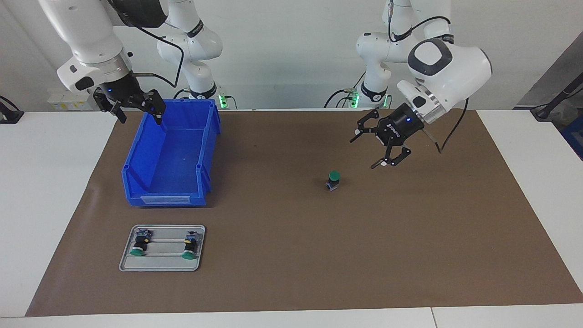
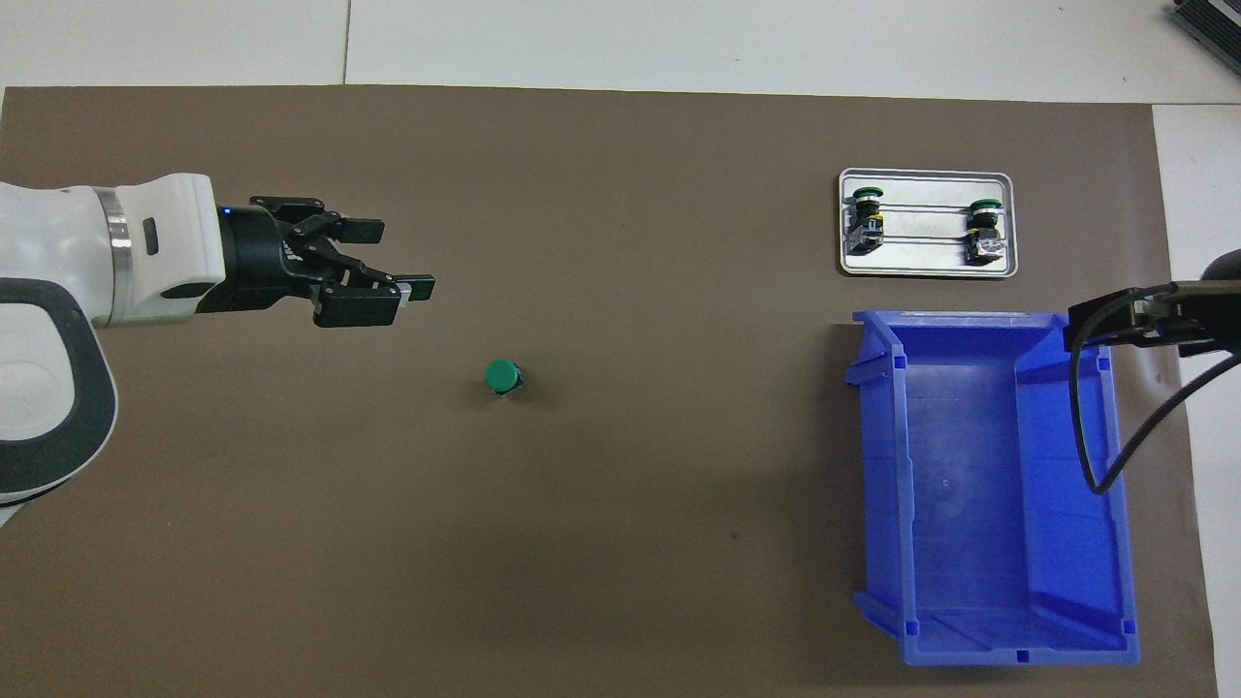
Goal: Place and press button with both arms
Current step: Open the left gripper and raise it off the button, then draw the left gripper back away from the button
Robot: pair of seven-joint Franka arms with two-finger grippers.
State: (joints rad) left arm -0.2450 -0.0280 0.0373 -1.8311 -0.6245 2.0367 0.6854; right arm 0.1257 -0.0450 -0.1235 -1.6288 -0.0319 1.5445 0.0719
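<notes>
The button stands upright on the brown mat, green cap up, with nothing touching it. My left gripper hangs open in the air, clear of the button and toward the left arm's end of the table, its fingers empty. My right gripper is open and empty, held above the rim of the blue bin on the side toward the right arm's end, where that arm waits.
A grey metal tray lies farther from the robots than the bin, with two green-capped buttons lying on it. The bin holds nothing. White table borders the brown mat.
</notes>
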